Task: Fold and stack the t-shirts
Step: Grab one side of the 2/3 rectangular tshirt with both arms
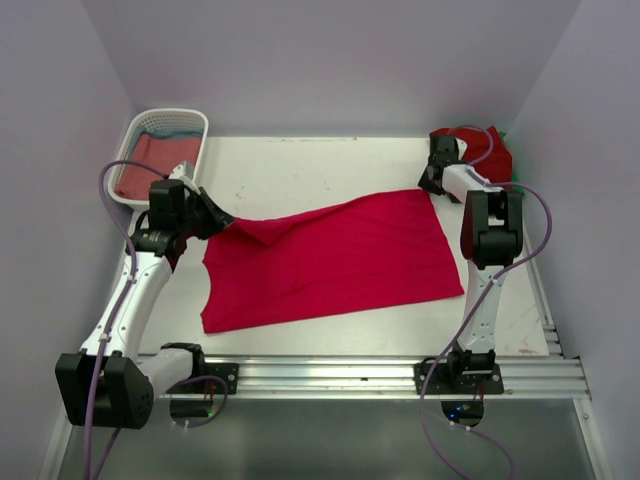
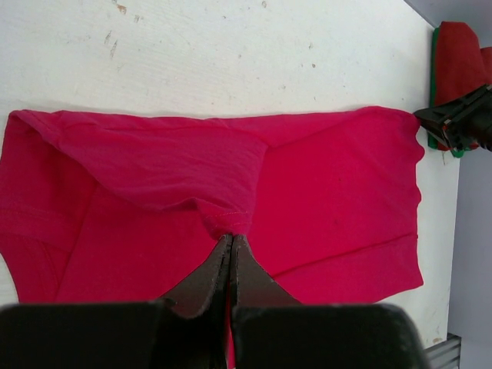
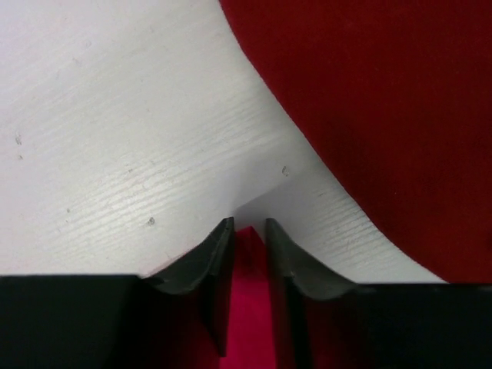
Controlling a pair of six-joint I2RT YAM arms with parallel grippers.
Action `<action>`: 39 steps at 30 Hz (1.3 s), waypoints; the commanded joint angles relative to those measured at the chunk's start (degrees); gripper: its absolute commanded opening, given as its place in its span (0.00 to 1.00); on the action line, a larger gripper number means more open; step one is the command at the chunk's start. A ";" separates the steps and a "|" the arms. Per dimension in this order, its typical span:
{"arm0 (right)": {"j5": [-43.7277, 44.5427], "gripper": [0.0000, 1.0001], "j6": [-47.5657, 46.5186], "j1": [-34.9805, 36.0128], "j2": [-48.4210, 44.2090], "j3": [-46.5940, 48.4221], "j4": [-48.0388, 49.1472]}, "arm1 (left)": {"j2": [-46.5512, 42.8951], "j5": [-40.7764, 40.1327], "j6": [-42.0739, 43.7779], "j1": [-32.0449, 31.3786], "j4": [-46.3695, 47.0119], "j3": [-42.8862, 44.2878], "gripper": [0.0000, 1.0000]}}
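A bright crimson t-shirt [image 1: 330,260] lies spread across the middle of the table. My left gripper [image 1: 215,215] is shut on a pinch of its left edge [image 2: 231,237] and holds a fold of cloth raised over the rest. My right gripper [image 1: 432,183] sits at the shirt's far right corner. In the right wrist view its jaws [image 3: 247,227] stand narrow, with a tip of crimson cloth [image 3: 247,257] filling the gap between them. Just behind it is a folded darker red t-shirt [image 1: 490,150] with a green one [image 2: 433,77] showing under its edge.
A white slatted basket [image 1: 170,118] stands at the far left corner, holding a dusty-red tee [image 1: 150,165] and a blue one [image 1: 170,130]. Walls close in on three sides. A metal rail [image 1: 380,375] runs along the near edge.
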 commanded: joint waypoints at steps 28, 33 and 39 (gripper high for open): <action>-4.24 0.01 0.18 0.20 -7.57 -3.68 -0.52 | -0.29 0.20 1.03 0.26 2.01 -1.78 0.00; -3.63 0.00 -0.17 0.20 -8.98 -4.30 -0.17 | -0.64 0.20 0.94 0.26 1.83 -1.43 0.00; -2.84 0.00 -0.96 0.20 -12.23 -5.53 0.09 | -1.17 0.81 1.03 0.26 1.92 -0.55 0.00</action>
